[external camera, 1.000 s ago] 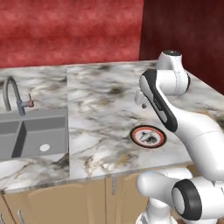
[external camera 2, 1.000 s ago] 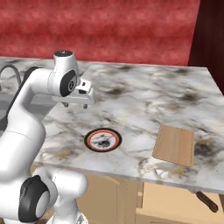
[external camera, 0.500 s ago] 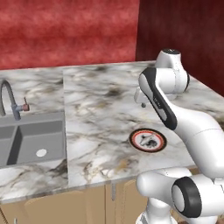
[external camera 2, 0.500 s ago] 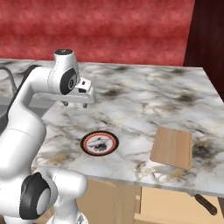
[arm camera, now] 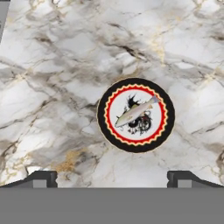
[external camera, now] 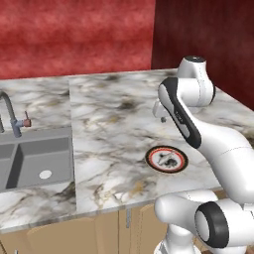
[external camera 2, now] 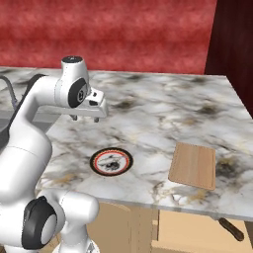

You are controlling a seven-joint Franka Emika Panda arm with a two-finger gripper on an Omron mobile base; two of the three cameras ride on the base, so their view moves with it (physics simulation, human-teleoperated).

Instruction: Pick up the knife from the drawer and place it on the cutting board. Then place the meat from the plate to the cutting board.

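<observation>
Your gripper (external camera 2: 85,118) hung above the marble counter (external camera 2: 163,113) with its fingers spread wide and nothing between them. The meat (arm camera: 134,113) lay on the plate (arm camera: 136,115) directly below the hand. The cutting board (external camera 2: 193,165) sat bare, well to the right, and the knife (external camera 2: 231,229) rested in what looked like the open drawer (external camera 2: 192,232).

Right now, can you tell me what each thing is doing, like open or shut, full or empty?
hand: open, empty, up above the counter.
plate: flat on the counter, meat lying on it.
cutting board: flat on the counter, nothing on it.
drawer: pulled open.
knife: lying in the drawer.
sink: empty; no water running from the faucet.
</observation>
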